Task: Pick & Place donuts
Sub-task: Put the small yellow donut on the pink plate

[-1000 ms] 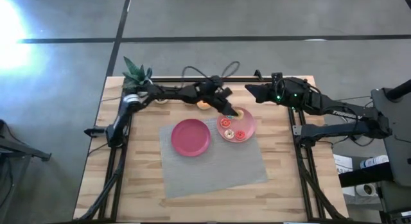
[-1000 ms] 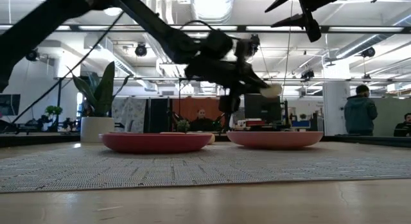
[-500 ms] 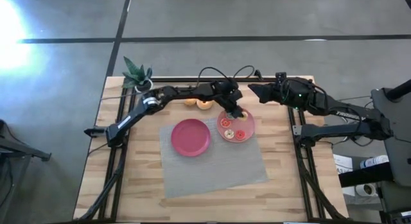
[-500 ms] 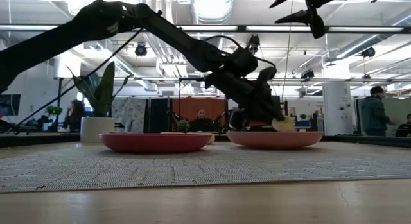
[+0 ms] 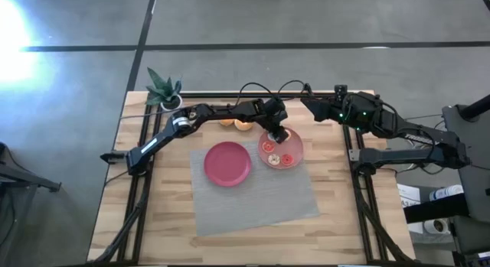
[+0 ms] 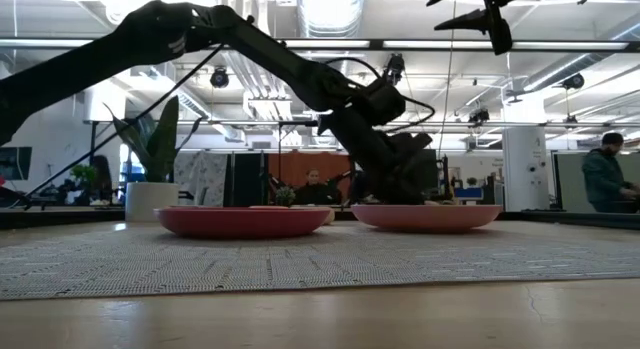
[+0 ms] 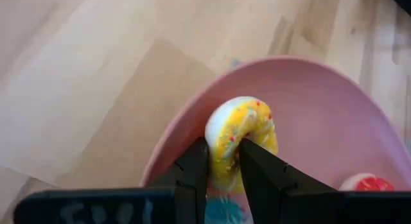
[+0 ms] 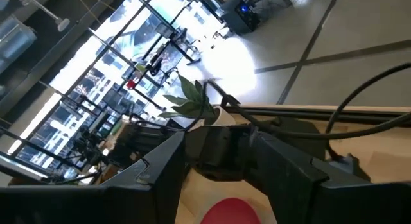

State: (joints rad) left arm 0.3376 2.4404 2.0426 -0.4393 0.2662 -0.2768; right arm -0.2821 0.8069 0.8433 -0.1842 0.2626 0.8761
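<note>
Left wrist view: a donut goes onto the pink plate.

The left hand [image 7: 223,166] has its two fingers around a yellow and white donut [image 7: 241,137], which sits at the rim of the pink plate [image 7: 334,115]. A red donut [image 7: 366,183] lies in that plate too. From above, the right hand [image 5: 312,108] waits up over the back of the worktop [image 5: 253,217] with its fingers apart and nothing in them.

A yellow-and-white sprinkled donut [image 7: 241,137] sits on a pale pink plate [image 7: 334,108] beside a magenta plate [image 5: 227,163].
</note>
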